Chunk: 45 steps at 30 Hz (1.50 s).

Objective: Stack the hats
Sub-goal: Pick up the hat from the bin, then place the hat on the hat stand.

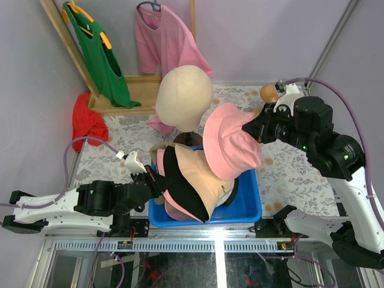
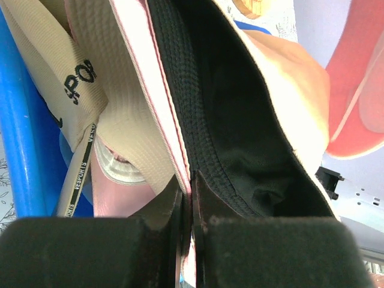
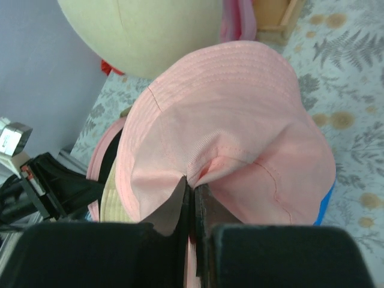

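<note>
My right gripper (image 3: 192,198) pinches the pink bucket hat (image 3: 240,132) above the blue bin's (image 1: 249,207) far right; my left gripper (image 2: 191,192) clamps the pink cap's (image 2: 157,90) edge.

A smooth beige mannequin head (image 1: 183,96) stood upright near the middle of the worktop (image 1: 288,174), which carried a floral-patterned cover. A blue bin (image 1: 247,201) sat directly in front of the mannequin head, toward the near edge. A wooden rack (image 1: 135,90) stood behind the mannequin head and to its left. A pink shirt (image 1: 162,42) hung on a dark hanger just behind the mannequin head. A green garment (image 1: 102,60) hung on an orange hanger farther to the left. A red cloth (image 1: 86,120) lay crumpled well to the left of the mannequin head, at the worktop edge. A small orange-brown round object (image 1: 268,92) was located to the right of the mannequin head, near the rear edge.
</note>
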### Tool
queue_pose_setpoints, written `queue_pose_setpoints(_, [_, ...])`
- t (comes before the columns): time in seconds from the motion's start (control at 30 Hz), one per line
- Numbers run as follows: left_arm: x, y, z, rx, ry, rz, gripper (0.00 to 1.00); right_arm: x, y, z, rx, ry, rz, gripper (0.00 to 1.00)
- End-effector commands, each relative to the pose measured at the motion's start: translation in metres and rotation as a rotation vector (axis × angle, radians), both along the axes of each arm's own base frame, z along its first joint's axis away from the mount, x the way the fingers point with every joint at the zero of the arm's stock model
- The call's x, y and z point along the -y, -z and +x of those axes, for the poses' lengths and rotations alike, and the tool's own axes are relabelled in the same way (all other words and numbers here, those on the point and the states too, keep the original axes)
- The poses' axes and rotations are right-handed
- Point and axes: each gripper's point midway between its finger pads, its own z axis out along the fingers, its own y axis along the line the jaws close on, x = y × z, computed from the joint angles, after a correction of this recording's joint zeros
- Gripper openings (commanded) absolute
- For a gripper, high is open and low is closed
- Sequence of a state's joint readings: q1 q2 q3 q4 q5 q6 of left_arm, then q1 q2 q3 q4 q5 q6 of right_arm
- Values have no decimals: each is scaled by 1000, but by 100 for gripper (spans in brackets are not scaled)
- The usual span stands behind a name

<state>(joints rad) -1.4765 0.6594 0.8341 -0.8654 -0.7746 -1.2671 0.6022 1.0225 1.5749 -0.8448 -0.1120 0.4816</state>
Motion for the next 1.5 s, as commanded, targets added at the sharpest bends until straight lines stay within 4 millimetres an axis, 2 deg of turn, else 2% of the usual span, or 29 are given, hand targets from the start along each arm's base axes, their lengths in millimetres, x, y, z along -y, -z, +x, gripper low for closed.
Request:
queue_pose_setpoints(0.0, [-13, 1, 10, 31, -63, 8, 0, 23, -23, 8, 77, 84, -87, 0])
queue_pose_setpoints(0.37, [-11, -3, 8, 39, -34, 26, 0, 84, -64, 55, 215, 448, -279, 0])
queue_pose_setpoints(0.53, [-10, 1, 4, 26, -13, 36, 0, 106, -74, 83, 263, 605, -404, 0])
queue_pose_setpoints(0.6, [-9, 4, 3, 20, -6, 41, 0, 114, -73, 99, 253, 636, -428, 0])
queue_pose_setpoints(0.73, [-8, 5, 1, 15, 7, 47, 0, 139, -59, 139, 196, 683, -431, 0])
queue_pose_setpoints(0.97, [-10, 4, 3, 28, 4, 57, 0, 156, -31, 209, 129, 676, -385, 0])
queue_pose_setpoints(1.23, [-12, 8, 8, 44, -26, 83, 0, 151, 15, 291, 46, 615, -311, 0])
queue_pose_setpoints(1.37, [-13, 10, 10, 49, -45, 91, 0, 148, 37, 322, 3, 604, -316, 0])
queue_pose_setpoints(1.47, [-13, 12, 11, 47, -52, 92, 0, 149, 62, 339, -48, 611, -328, 0])
